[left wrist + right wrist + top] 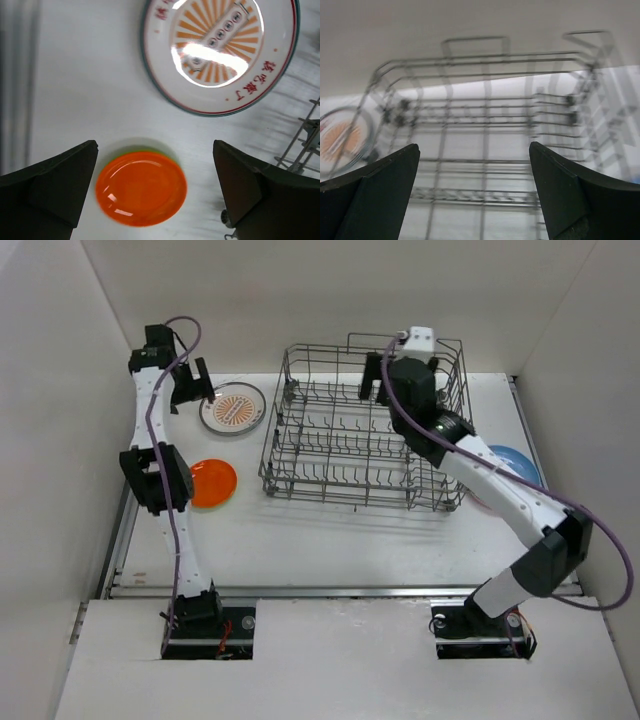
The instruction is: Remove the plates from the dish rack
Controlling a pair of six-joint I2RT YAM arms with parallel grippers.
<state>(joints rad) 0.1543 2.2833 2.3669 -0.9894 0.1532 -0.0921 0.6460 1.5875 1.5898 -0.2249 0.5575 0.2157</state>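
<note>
The grey wire dish rack (365, 430) stands mid-table with no plates visible in it. A white plate with an orange sunburst pattern (232, 408) lies flat to its left. An orange plate (212, 482) lies nearer; in the left wrist view it (141, 189) rests on a lime green plate (150, 149). A light blue plate (512, 462) lies right of the rack, partly hidden by the right arm. My left gripper (195, 383) is open and empty, above the table beside the patterned plate (220, 50). My right gripper (400, 378) is open and empty over the rack's far side (485, 120).
White walls close in the table on the left, back and right. The rack's corner (305, 145) is to the right of the left gripper. The right wrist view is blurred and shows the patterned plate (342, 140) through the wires.
</note>
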